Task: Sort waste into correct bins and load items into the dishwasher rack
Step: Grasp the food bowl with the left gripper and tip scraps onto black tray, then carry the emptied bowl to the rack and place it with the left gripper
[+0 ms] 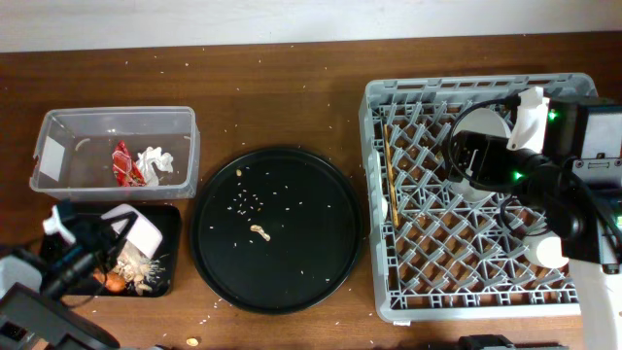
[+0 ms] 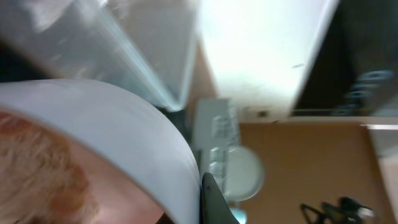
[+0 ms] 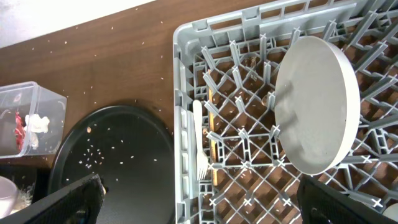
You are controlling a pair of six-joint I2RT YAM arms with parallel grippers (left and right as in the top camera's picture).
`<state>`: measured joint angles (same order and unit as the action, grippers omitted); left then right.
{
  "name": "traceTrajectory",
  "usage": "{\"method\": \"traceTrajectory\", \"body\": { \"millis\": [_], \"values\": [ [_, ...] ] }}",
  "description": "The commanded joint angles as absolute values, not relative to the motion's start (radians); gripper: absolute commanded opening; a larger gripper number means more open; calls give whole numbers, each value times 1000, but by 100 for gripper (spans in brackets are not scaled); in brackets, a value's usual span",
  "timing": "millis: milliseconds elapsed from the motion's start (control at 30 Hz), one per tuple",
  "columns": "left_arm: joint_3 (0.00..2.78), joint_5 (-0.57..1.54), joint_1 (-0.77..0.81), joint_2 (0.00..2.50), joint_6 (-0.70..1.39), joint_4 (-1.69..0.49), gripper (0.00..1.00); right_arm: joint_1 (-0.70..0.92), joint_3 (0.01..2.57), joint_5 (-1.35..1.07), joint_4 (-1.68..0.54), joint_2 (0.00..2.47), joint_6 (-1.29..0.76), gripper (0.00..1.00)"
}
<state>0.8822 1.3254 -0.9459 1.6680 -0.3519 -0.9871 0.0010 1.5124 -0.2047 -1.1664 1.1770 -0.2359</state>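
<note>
One round black tray fills the gap between the shallow black tray and the dishwasher rack, near both edges. Left gripper is clamped on one white bowl over the shallow black tray. Right gripper is spread wide and empty above one plate and one fork in the rack.

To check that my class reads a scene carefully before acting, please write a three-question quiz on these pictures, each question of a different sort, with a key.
1. Multiple choice: what lies in the clear tub beside the white tissue? A) a spoon B) a red wrapper C) a banana peel
2. True or false: the grey plate stands on edge in the dishwasher rack.
3. Fill in: the round black tray holds scattered ___.

Key: 1 B; 2 true; 3 rice-like scraps.
</note>
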Motion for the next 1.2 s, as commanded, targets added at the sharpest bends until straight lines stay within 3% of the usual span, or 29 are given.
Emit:
{"method": "traceTrajectory", "body": {
  "millis": [0, 233, 333, 400, 467, 533, 600, 667, 767, 833, 967, 1067, 1167],
  "values": [
    [852, 1575, -998, 1654, -552, -1058, 0, 6, 1515, -210, -1164, 1171, -242, 99],
    [852, 1574, -998, 1653, -857, -1345, 0, 6, 1515, -210, -1164, 1171, -242, 99],
    [852, 1494, -998, 1649, -1121, -1397, 0, 6, 1515, -210, -1164, 1171, -242, 99],
    [852, 1493, -984, 1650, -1119, -1455, 0, 6, 1515, -210, -1164, 1171, -242, 99],
    [879, 1384, -846, 1596, -1226, -1535, 0, 6, 1515, -210, -1164, 1171, -242, 99],
    [978, 1417, -665, 1509, -1214, -1560, 0, 6, 1515, -210, -1164, 1171, -242, 99],
    [1157, 1417, -506, 1499, -935, -1446, 0, 6, 1515, -210, -1164, 1171, -242, 99],
    [1304, 1298, -273, 1499, -152, -940, 0, 6, 1515, -210, -1164, 1171, -242, 99],
    [1313, 1025, 76, 1515, 401, -359, 0, 6, 1515, -210, -1164, 1171, -242, 99],
    [1313, 917, 327, 1618, 612, 50, 5, 6, 1515, -210, -1164, 1171, -242, 99],
    [1313, 908, 545, 1884, 844, 517, 6, 6, 1515, -210, -1164, 1171, -242, 99],
    [1313, 909, 633, 2059, 1028, 751, 5, 6, 1515, -210, -1164, 1171, -242, 99],
    [1313, 917, 658, 2125, 1048, 760, 6, 6, 1515, -210, -1164, 1171, -242, 99]
  ]
}}
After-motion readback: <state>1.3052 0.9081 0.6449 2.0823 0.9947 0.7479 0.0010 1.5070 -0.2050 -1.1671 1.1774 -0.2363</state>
